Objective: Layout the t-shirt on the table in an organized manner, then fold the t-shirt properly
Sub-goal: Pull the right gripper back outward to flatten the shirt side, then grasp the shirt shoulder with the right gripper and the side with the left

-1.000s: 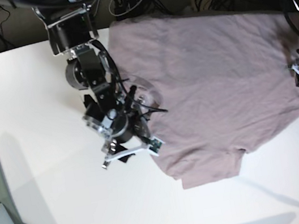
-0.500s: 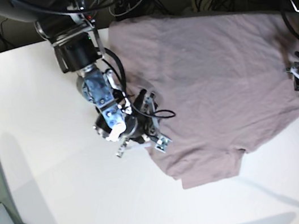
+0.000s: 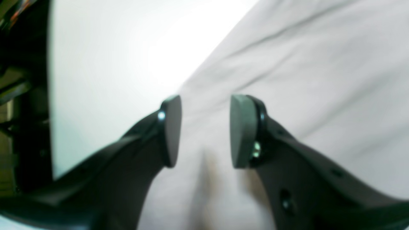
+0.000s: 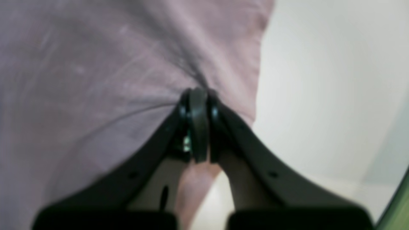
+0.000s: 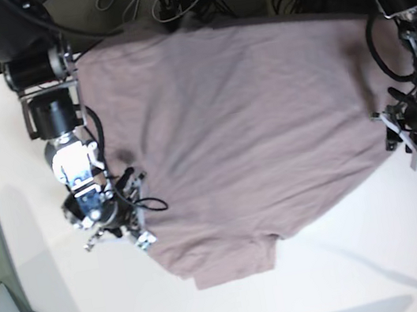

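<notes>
We list two arms of black and bare-metal segments with looped black cables. Left gripper (image 3: 204, 131): curved matte-black fingers (image 3: 287, 179), flat dark-grey pads (image 3: 239, 131), one silver screw beside each pad. Right gripper (image 4: 198, 124): matching black fingers (image 4: 255, 172), small round holes along each.

T-shirt (image 5: 251, 125) is showing plain dusty mauve, no print, slightly darker along creases beside the right hand (image 4: 198, 124). Bench (image 5: 37, 233) is reading matte white. Both hands are appearing black; left hand (image 3: 204, 131) pads (image 3: 241, 131) are looking dark grey.
</notes>
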`<state>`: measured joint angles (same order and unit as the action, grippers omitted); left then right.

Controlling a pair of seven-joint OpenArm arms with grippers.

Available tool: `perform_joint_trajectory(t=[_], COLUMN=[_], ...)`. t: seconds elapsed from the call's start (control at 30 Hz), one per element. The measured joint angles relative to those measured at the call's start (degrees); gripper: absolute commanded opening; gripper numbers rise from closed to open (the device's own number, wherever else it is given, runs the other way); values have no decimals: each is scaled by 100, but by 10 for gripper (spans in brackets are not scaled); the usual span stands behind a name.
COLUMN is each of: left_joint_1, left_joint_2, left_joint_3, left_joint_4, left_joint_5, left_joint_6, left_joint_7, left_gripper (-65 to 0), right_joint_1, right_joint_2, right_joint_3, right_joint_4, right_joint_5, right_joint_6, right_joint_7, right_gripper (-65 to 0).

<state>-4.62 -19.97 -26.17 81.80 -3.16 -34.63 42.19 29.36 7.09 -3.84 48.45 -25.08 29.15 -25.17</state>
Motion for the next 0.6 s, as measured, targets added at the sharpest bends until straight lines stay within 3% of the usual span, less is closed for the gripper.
perform_joint_trajectory(t=[0.13, 0.27, 0.37, 0.6], left_joint_1=[221, 273, 363, 745], left_joint_2=[387, 787, 1014, 1067], left_joint_3=[-7, 9, 70, 977], left_joint_4=[332, 442, 411, 697], left_joint_5=[111, 61, 87, 90], left_joint_6=[15, 15, 22, 33], left_joint_7=[140, 173, 199, 240], left_gripper=[-404, -404, -404, -404], right_joint_1=[398, 313, 227, -597], right_joint_2=[282, 232, 195, 44], right_joint_3=[780, 1283, 1355, 1099], right_joint_4=[-518, 81, 717, 2402], right_joint_5=[-173, -192, -155, -164], right_joint_6=[-116, -98, -101, -92], right_joint_7=[-223, -284, -313, -1086], right_gripper=[-646, -646, -646, -645])
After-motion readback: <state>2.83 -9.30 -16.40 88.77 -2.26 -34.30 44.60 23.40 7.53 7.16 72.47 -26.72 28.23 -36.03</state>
